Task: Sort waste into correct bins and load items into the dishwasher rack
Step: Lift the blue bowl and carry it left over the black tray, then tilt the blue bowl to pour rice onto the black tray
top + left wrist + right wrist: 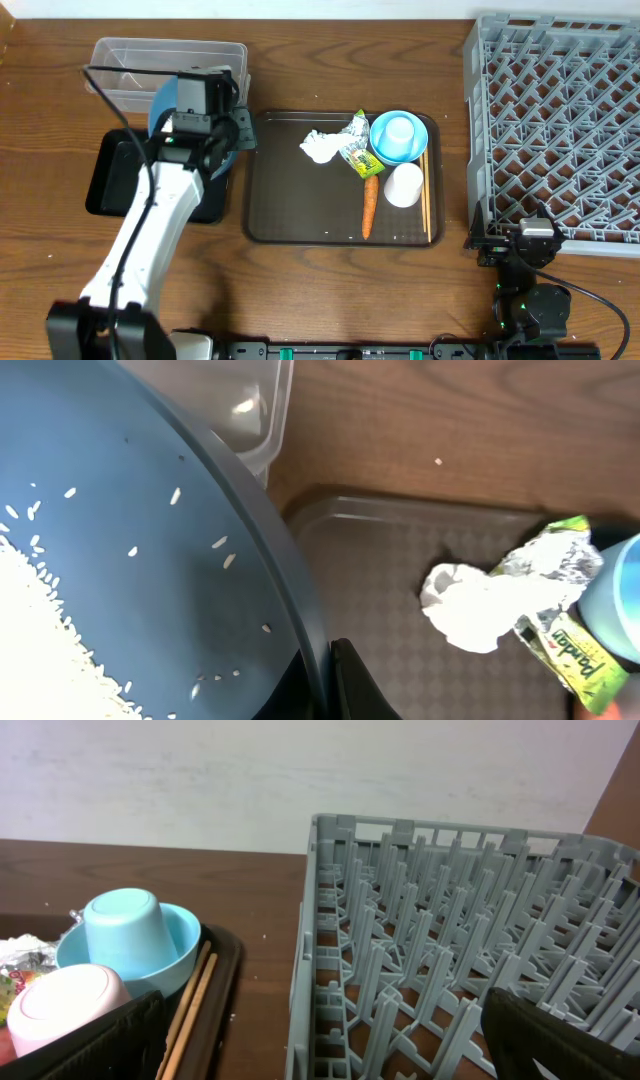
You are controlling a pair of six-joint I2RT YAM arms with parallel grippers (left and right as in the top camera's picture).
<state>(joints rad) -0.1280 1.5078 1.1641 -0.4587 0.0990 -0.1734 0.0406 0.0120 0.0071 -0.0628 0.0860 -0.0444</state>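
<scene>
My left gripper point(222, 140) is shut on the rim of the dark blue plate point(163, 105), holding it tilted over the clear tub point(130, 60) and the black tray point(110, 180). In the left wrist view the jaws point(325, 680) pinch the plate point(150, 560), which carries white rice point(40, 620). On the brown tray point(290, 215) lie the tissue point(318, 147), wrapper point(358, 150), carrot point(368, 205), white cup point(404, 185), chopsticks point(425, 195) and light blue bowl point(420, 145). My right gripper point(520, 245) is open and empty at the front left corner of the grey rack point(560, 120).
A light blue cup point(400, 130) sits upside down in the bowl. A few stray rice grains lie on the wood near the tub point(250, 420). The right wrist view shows the rack wall point(450, 920) close ahead and the chopsticks point(190, 1010) to its left.
</scene>
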